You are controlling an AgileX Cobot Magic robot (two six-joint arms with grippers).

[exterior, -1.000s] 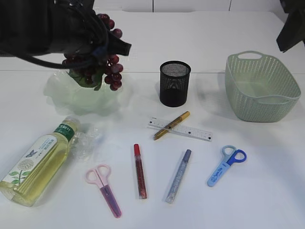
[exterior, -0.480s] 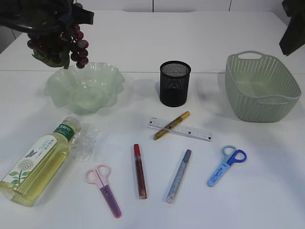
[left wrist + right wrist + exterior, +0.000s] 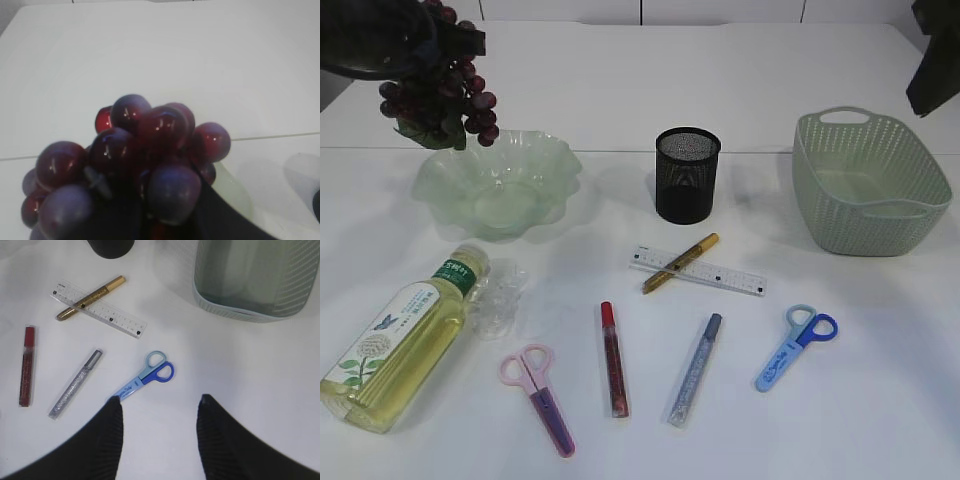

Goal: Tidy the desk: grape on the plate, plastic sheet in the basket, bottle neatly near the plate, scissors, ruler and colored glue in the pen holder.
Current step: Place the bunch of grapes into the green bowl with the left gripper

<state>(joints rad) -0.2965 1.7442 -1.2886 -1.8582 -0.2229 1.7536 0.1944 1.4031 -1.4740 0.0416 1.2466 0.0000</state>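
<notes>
Nothing placed yet: left gripper [image 3: 415,60] clamping grape [image 3: 440,95] above plate [image 3: 498,190], far-left corner; right gripper [image 3: 157,412] open, idle.

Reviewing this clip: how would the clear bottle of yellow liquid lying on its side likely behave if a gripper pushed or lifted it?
The clear plastic bottle of yellow liquid lies on its side and looks rounded, so a sideways push would probably roll it. It appears nearly full, so likely heavy for its size. Its smooth glossy wall may slip in a loose grip. The crumpled clear plastic sheet beside its green cap might get dragged along.
</notes>
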